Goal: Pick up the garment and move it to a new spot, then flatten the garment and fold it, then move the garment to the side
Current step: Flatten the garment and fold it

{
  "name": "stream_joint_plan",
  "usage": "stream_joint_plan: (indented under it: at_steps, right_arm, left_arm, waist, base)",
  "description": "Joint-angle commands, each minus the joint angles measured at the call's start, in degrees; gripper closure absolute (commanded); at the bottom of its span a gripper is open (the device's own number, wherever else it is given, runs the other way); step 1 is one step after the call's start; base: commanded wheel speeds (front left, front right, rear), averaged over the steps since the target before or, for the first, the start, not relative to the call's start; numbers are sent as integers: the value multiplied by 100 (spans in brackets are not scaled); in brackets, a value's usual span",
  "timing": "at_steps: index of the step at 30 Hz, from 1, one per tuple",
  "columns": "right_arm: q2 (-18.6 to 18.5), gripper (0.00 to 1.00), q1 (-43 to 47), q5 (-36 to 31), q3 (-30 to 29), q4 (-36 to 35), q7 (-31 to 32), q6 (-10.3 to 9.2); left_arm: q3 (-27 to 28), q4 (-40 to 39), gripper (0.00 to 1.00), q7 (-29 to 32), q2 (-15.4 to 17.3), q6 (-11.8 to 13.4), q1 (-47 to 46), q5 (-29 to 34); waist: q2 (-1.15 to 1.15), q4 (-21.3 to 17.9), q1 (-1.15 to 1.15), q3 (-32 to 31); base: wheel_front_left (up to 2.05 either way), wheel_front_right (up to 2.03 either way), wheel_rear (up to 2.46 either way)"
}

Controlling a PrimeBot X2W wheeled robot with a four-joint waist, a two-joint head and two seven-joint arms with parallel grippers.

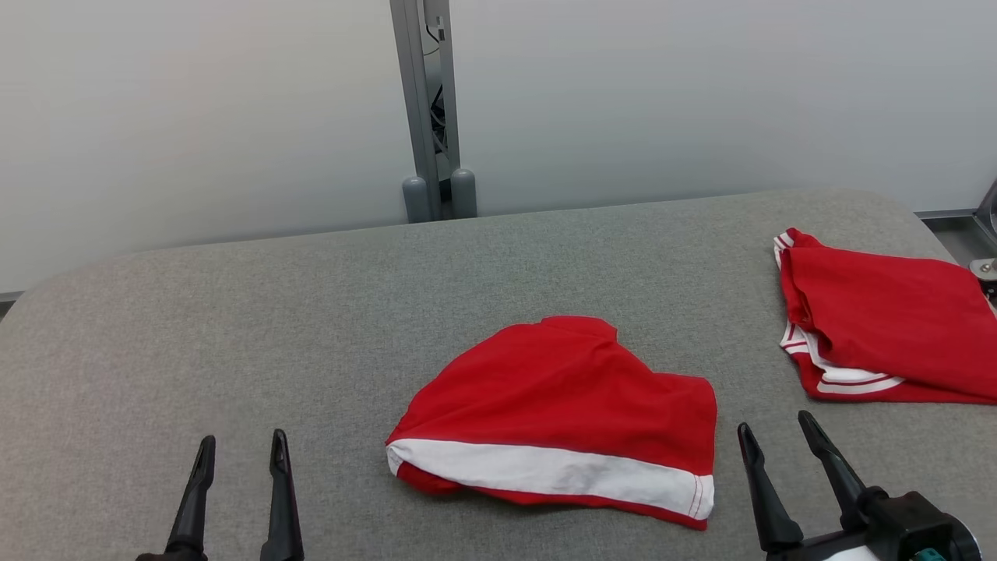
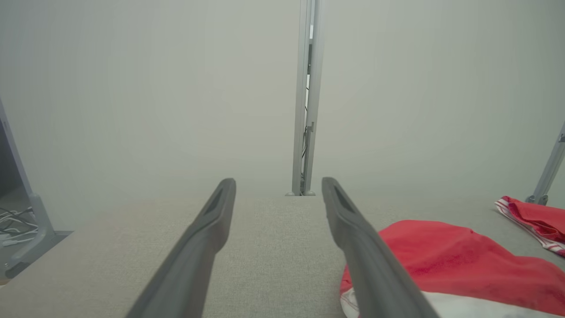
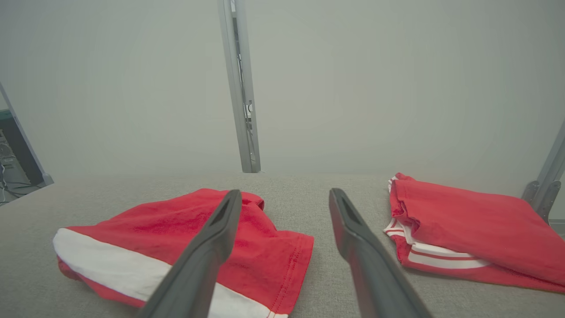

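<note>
On the grey fabric worktop (image 1: pixel 311 312) the red, white-banded cloth garment (image 1: pixel 561 397) stretches 9 to 3 o'clock, at 9 o'clock of the nearer right hand (image 1: pixel 775 423), wide and empty like the left hand (image 1: pixel 242 438).

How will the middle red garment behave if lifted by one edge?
Probably floppy: the garment lies in soft folds and would drape. Likely light, since it looks like thin cloth. Pushed, it may bunch rather than slide on the coarse table cover.

Broad grey fabric-covered table (image 1: pixel 234 327), rounded at the far corners. Bears a rumpled red cloth garment with a wide white band (image 1: pixel 561 397) near the front middle and, well apart at right, a folded red white-striped garment (image 1: pixel 888 327).
</note>
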Motion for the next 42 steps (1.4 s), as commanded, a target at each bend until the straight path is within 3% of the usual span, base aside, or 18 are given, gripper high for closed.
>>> stream_joint_plan:
  at_steps: [1,29,42]
  right_arm:
    - [-32,0,69,6,7,-28,-1,-2]
    - [-30,0,73,38,202,-126,-1,-2]
    - [-31,0,-32,-3,305,35,-1,-2]
  left_arm:
    - [-7,33,0,-23,13,35,73,-21]
    - [-155,577,0,-23,15,-100,13,-323]
    - [-731,2798,0,36,20,-810,-1009,-1647]
  waist:
    - [0,6,0,7]
    - [0,90,0,92]
    - [0,76,0,186]
  base:
    - [0,0,0]
    - [0,0,0]
    - [0,0,0]
